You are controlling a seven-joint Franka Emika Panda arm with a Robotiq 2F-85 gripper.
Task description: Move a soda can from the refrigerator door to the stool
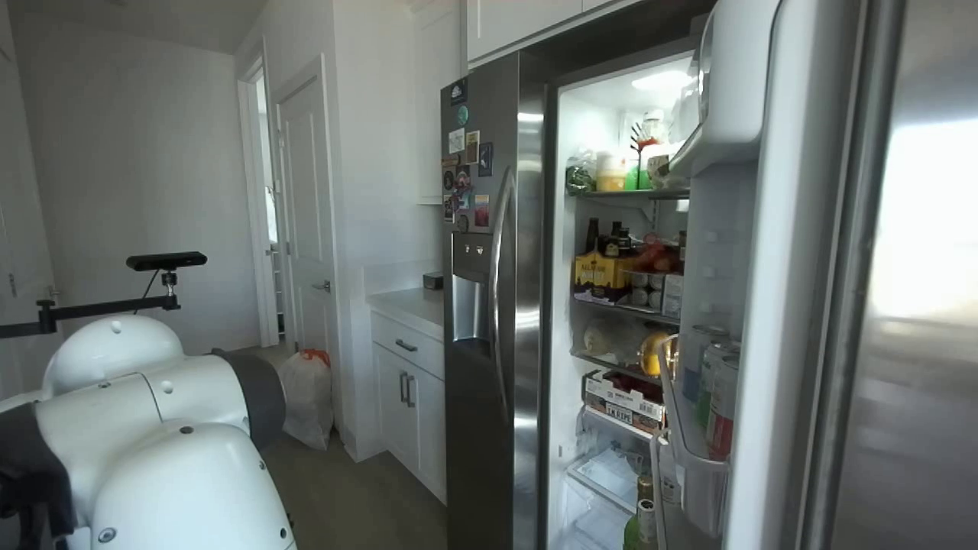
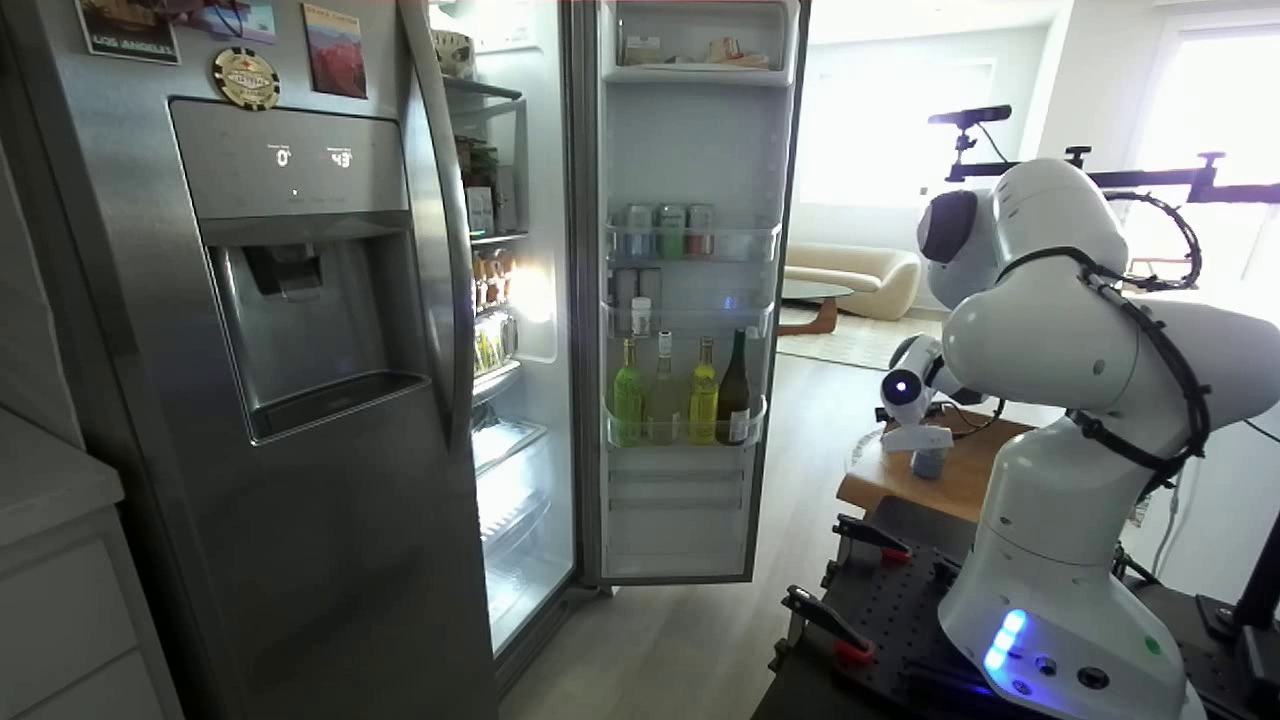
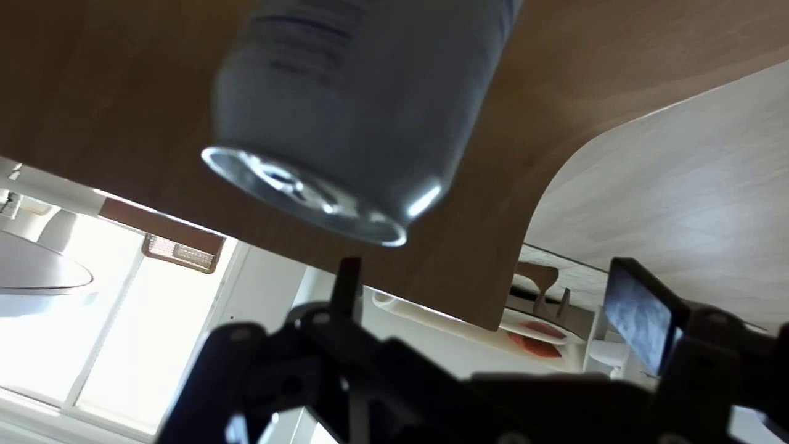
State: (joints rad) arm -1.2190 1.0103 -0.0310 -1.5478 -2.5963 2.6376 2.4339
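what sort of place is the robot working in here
Most likely a home kitchen. The open refrigerator door and white cabinet point to a kitchen; the cream sofa in the background suggests a home.

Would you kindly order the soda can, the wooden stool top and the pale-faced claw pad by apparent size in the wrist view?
1. Wooden stool top, cropped by the frame
2. Soda can, also cropped
3. Pale-faced claw pad

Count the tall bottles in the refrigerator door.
4, in a row low on the refrigerator door; from left in an exterior view: green bottle, pale bottle, yellow bottle, dark bottle. Others may be hidden.
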